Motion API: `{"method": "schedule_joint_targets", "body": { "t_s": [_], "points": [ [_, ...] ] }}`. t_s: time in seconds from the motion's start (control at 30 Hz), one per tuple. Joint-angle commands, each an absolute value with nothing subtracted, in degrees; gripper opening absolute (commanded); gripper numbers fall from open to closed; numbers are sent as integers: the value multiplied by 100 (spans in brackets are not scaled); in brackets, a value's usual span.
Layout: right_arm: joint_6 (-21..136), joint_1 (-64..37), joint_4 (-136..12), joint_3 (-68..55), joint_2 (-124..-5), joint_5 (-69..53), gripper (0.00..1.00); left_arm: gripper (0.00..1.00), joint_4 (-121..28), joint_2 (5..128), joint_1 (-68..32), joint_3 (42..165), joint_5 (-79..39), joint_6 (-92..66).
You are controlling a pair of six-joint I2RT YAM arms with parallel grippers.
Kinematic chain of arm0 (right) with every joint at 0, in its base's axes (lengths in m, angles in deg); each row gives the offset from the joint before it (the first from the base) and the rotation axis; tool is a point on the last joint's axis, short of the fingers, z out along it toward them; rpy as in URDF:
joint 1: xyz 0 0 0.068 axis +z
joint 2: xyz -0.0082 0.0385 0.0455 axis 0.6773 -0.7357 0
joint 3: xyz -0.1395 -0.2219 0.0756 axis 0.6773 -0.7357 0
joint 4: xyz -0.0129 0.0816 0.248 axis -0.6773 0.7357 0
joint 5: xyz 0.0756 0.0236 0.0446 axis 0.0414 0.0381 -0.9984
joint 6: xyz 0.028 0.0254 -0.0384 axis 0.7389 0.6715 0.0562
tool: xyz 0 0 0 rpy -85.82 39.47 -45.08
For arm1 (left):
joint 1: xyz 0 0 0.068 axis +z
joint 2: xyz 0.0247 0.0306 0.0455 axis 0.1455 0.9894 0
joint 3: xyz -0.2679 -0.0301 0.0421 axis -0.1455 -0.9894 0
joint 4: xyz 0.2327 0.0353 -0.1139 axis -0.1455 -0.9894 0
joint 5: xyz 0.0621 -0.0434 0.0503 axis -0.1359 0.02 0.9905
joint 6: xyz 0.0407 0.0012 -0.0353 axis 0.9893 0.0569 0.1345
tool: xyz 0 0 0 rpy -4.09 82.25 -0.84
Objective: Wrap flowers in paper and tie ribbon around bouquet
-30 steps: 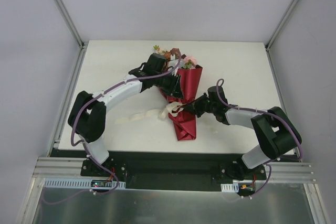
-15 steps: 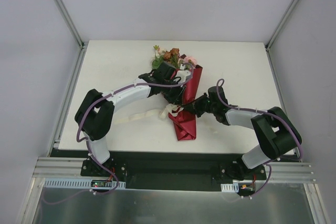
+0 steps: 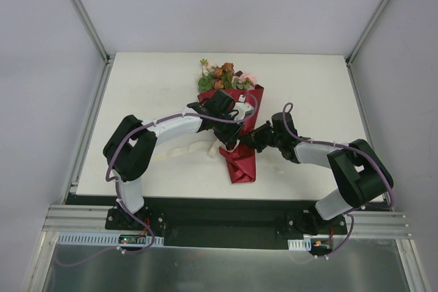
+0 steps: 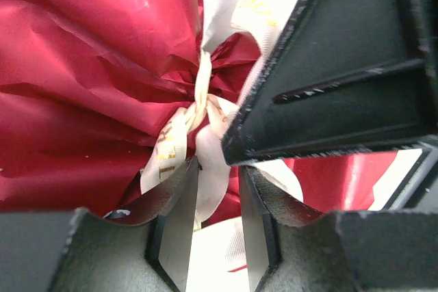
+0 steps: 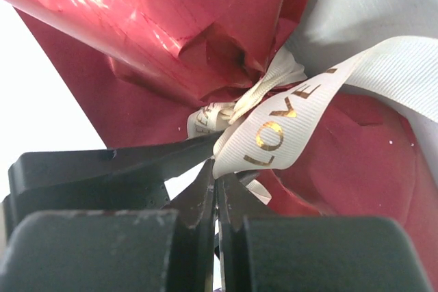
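The bouquet point(image 3: 248, 104) is laid on the tabletop point(image 3: 150, 87) with its long axis running far to near: the flowers point(image 3: 222, 76) are pointed at the far edge, and the crumpled tip of the paper point(image 3: 239, 165) lies toward the arm bases. The ribbon point(image 5: 287, 121) is cinched round the narrow waist of the cone, where a crossing is seen in both wrist views.

That waist is flanked by both tools, each just beside the crossing: the left tool point(image 4: 219, 172) on the left, the right tool point(image 5: 217, 169) on the right. The right tool is clamped on one strand, with gold lettering showing just past its tips. The left tool's jaws are set narrowly apart with another strand running through the gap; nothing looks pinched there. A loose tail is trailed leftward under the left arm.

The tie is judged begun but not finished. The coming move turns on the strands being drawn across the bouquet's axis — one to each side — so the strand in the left tool's gap would first have to be pinched. A pull along the axis could slide the loop off toward the tapered tip.
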State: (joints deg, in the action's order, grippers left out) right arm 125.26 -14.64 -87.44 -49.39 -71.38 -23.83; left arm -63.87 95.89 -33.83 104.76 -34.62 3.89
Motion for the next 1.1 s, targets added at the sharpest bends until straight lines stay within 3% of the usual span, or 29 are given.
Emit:
{"method": "schedule_joint_targets", "body": {
  "t_s": [0.0, 0.17, 0.2, 0.37, 0.67, 0.73, 0.93, 1.07],
  "points": [
    [12668, -1486, -9059, -4920, -6948, -2507, 0, 29, -6397, 9786, -3488, 10691, -2958, 433],
    [12650, -1486, -9050, -4938, -6931, -2515, 0, 20, -6362, 9936, -3505, 10902, -2553, 301],
    [12633, -1495, -9042, -4938, -6905, -2515, 0, 12, -6353, 9936, -3496, 10929, -2527, 257],
    [12055, -1468, -8753, -4956, -6799, -2515, 2, 0, -6256, 9655, -3496, 10824, -2728, 160],
    [10753, -1424, -7621, -4894, -6158, -2410, 41, 0, -6160, 9374, -3452, 10630, -3246, -86],
    [10357, -1424, -7294, -4798, -6070, -2419, 42, 0, -6116, 9286, -3435, 10577, -3405, -305],
    [9883, -1530, -7046, -4692, -6087, -2576, 34, 0, -6019, 9145, -3329, 10516, -3747, -560],
    [9679, -1547, -7046, -4490, -6123, -2656, 41, 0, -6001, 9127, -3294, 10437, -3792, -569]
  ]
}}
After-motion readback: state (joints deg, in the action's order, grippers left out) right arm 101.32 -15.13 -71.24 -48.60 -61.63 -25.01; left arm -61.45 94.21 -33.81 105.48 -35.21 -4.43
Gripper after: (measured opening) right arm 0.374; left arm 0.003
